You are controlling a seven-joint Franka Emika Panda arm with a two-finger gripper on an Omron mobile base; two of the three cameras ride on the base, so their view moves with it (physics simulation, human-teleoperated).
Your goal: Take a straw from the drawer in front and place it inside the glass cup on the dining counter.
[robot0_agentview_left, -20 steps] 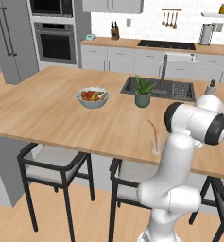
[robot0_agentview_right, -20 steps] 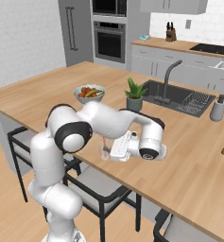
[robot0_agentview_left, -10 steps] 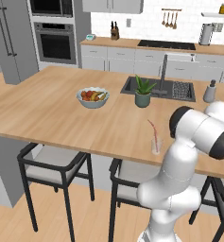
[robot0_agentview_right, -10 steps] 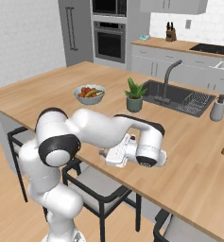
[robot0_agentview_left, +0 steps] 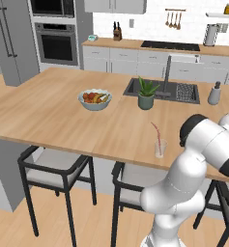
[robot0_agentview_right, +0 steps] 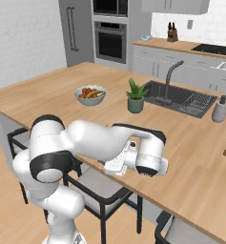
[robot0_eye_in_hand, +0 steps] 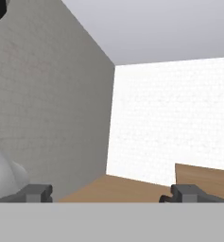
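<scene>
I see the dining counter (robot0_agentview_left: 48, 116) spread wide under and ahead of my gripper (robot0_eye_in_hand: 111, 193), whose two tips stand far apart with nothing between them, the hand camera staring off at bare walls, not at the work. In the right base view the hand (robot0_agentview_right: 121, 162) hangs low at the counter's near edge. The glass cup (robot0_agentview_left: 160, 148) stands close beside the arm near that edge, and the straw (robot0_agentview_left: 156, 133) leans inside it, its pinkish top well above the rim. My judgement is that the placing is done and the step in hand is a clean retreat: draw the open hand back toward my base and away from the cup, not sweeping sideways, since the tall straw could be clipped and tip the light tumbler. Further off from the gripper sit the sink (robot0_agentview_left: 163, 90), the fruit bowl (robot0_agentview_left: 94, 99) and the potted plant (robot0_agentview_left: 146, 93), none in the way; the stools (robot0_agentview_left: 55, 169) below crowd the arm's lower swing.
</scene>
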